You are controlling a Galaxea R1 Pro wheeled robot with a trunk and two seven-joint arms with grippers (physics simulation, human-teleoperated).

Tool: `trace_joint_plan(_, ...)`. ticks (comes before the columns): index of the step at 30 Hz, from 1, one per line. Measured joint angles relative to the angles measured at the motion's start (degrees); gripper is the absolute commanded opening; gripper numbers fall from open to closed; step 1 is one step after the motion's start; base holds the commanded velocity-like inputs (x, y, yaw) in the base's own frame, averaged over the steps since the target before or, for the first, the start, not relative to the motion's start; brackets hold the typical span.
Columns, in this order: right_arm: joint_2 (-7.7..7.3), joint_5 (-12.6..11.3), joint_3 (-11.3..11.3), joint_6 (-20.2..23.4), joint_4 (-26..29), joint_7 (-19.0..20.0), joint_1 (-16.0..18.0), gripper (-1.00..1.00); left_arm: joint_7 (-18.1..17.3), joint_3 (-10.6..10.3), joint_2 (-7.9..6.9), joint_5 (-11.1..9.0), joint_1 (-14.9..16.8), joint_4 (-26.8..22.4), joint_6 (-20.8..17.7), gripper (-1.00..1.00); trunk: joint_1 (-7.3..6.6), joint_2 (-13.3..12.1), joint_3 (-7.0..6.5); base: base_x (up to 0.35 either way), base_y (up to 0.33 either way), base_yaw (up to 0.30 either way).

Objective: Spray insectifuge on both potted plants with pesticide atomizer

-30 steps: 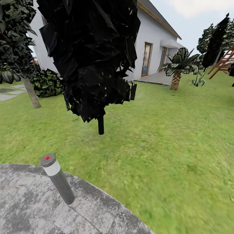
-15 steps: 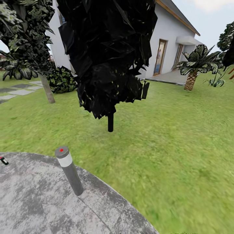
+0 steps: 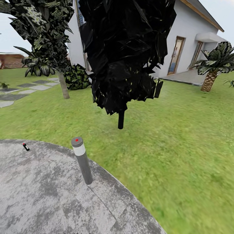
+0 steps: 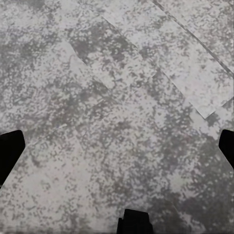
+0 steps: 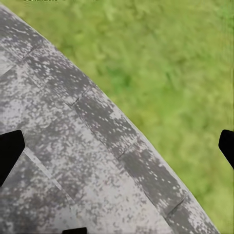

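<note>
A tiny dark object with a red tip [image 3: 25, 146] lies on the round grey patio [image 3: 39, 195] at its far left; it is too small to tell whether it is the atomizer. Far off at the left edge, a small low green plant [image 3: 4, 85] stands beside the stepping stones [image 3: 29, 89]. In the left wrist view my left gripper [image 4: 117, 146] is open over bare paving, its dark fingertips wide apart. My right gripper [image 5: 117, 148] is also open, over the patio's curved rim [image 5: 122, 146] where it meets the grass.
A grey bollard lamp [image 3: 82, 160] with a red dot stands on the patio rim. A black-leaved tree [image 3: 121, 120] rises just beyond it on the lawn. Behind are a white house [image 3: 191, 39], a palm [image 3: 211, 70], a bush [image 3: 77, 77] and another tree trunk [image 3: 63, 85].
The head camera has swung left, so everything slid right in the picture. The small dark object and the far low plant have come into view.
</note>
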State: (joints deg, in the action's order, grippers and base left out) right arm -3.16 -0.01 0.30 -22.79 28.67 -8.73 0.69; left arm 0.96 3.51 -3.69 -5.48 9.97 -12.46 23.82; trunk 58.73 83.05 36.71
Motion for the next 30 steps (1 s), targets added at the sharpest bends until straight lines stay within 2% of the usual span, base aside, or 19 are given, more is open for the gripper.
trace_joint_plan(30, 0.03, 0.0, 0.0, 0.0, 0.0, 0.0, 0.0, 1.0, 0.0, 0.0, 0.0, 0.0, 0.0, 0.0, 0.0, 1.0, 0.0, 0.0, -0.98, 0.0, 0.0, 0.271)
